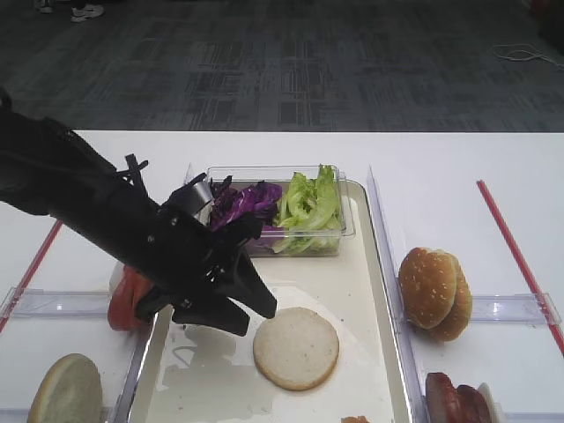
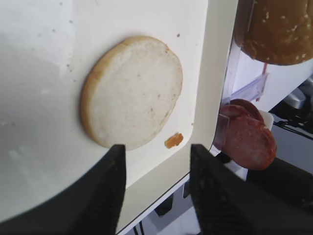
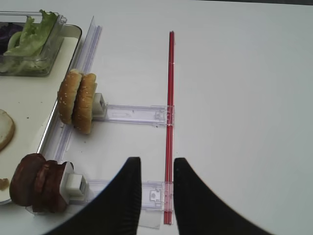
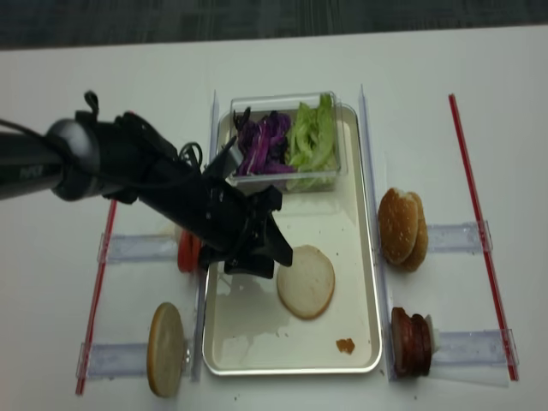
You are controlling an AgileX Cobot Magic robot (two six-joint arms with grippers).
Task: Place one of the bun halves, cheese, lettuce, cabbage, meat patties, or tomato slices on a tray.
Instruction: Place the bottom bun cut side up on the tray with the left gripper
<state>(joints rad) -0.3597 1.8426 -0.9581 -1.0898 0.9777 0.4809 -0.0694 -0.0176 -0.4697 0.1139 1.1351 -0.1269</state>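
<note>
A pale, flat bun half (image 1: 296, 347) (image 2: 132, 90) (image 4: 306, 281) lies on the cream-white tray (image 1: 374, 291) (image 4: 375, 282). My left gripper (image 1: 254, 315) (image 2: 157, 149) (image 4: 274, 259) hovers just left of it, open, with nothing between its fingers. Lettuce (image 1: 308, 203) and purple cabbage (image 1: 251, 201) fill a clear tub at the tray's far end. Tomato slices (image 1: 128, 298) stand left of the tray. Meat patties (image 3: 39, 188) (image 4: 411, 342) stand to its right. My right gripper (image 3: 154, 164) is open over the bare table, beside a red strip (image 3: 170, 122).
Two speckled bun tops (image 1: 434, 293) (image 3: 77, 100) stand on edge in a clear holder right of the tray. Another bun half (image 4: 167, 348) stands at the front left. An orange crumb (image 4: 345, 346) lies near the tray's front right corner.
</note>
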